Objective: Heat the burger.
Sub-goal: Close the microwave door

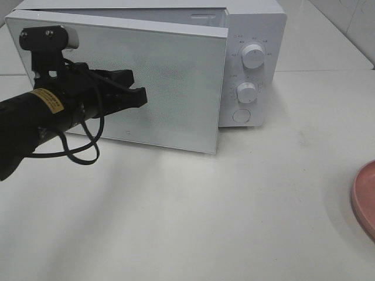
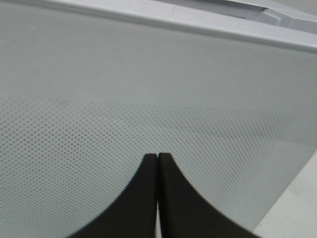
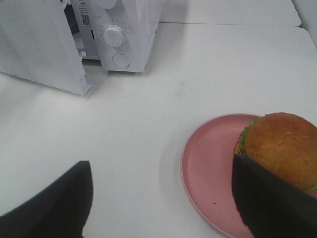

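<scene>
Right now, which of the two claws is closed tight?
The left gripper, its black fingers pressed together at the microwave door. The right gripper stands wide open.

The high exterior camera looks steeply down on the white counter (image 1: 193,216), with the microwave (image 1: 255,64) toward 12 o'clock. The left wrist camera sits very close to the microwave door (image 2: 124,124), facing its dotted panel square-on. The right wrist camera looks down and across the counter from farther back, sharing the microwave's knobs (image 3: 114,35) and the pink plate (image 3: 205,168) with the high view.
</scene>
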Controlling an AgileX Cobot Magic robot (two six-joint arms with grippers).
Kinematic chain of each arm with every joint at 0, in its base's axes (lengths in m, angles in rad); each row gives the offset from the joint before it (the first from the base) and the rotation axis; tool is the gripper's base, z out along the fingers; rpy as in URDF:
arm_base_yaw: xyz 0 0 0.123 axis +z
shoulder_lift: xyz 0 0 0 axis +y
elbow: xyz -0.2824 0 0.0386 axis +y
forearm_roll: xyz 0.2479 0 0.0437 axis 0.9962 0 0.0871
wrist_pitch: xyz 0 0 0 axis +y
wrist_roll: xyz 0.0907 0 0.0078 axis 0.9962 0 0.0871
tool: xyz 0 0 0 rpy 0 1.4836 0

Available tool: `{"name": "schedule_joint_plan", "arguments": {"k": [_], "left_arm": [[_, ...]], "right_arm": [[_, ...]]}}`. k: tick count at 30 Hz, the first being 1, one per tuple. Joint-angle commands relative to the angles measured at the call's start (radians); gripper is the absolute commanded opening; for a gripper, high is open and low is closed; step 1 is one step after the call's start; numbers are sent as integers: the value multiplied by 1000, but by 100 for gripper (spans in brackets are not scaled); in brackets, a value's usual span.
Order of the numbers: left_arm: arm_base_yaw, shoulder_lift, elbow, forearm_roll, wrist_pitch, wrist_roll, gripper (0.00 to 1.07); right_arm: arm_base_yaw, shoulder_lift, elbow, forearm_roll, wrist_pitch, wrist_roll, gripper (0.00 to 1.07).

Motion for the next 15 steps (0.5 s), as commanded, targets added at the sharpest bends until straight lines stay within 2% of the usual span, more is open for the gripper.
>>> {"name": "schedule_joint_plan", "arguments": {"k": [1, 5, 10, 12, 15], "left_arm": [[-18, 14, -47, -50, 21, 28, 0], [-33, 63, -144, -80, 103, 64, 0], [-33, 101, -210, -94, 110, 66, 0], [-33, 142, -277, -109, 112, 68, 0], [-33, 155, -294, -109, 113, 68, 0]], "right_arm": [[-7, -28, 3, -2, -14, -5, 75], [-7, -28, 3, -2, -14, -5, 75], [-7, -28, 3, -2, -14, -5, 75], [-7, -28, 3, -2, -14, -5, 75], [-7, -28, 3, -2, -14, -5, 75]]}}
